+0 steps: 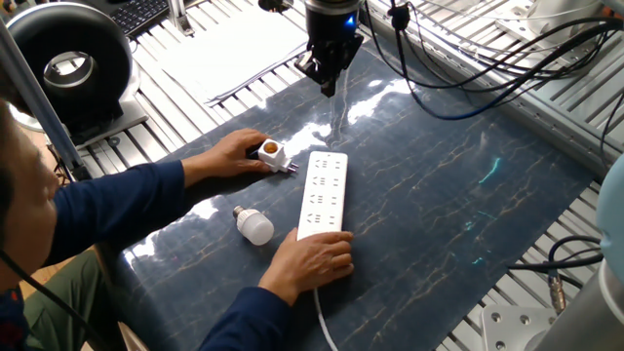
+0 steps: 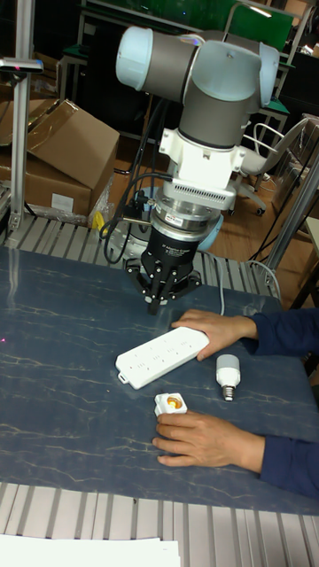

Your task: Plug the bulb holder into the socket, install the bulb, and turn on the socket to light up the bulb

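The socket point(image 1: 323, 193) point(image 2: 164, 356) is a long white power strip lying on the dark mat; a person's hand point(image 1: 312, 261) holds its near end. The bulb holder point(image 1: 271, 153) point(image 2: 171, 405), white with an orange opening, lies just left of the strip, with the person's other hand point(image 1: 226, 154) on it. The bulb point(image 1: 255, 225) point(image 2: 228, 373) lies on its side on the mat, untouched. My gripper point(image 1: 330, 83) point(image 2: 159, 306) hangs above the mat beyond the strip's far end, its fingers together and holding nothing.
A person sits at the left front with both arms over the mat. A round black fan-like device point(image 1: 68, 63) stands at the back left. White paper sheets point(image 1: 244, 49) lie behind the mat. Black cables point(image 1: 468, 88) run along the right side.
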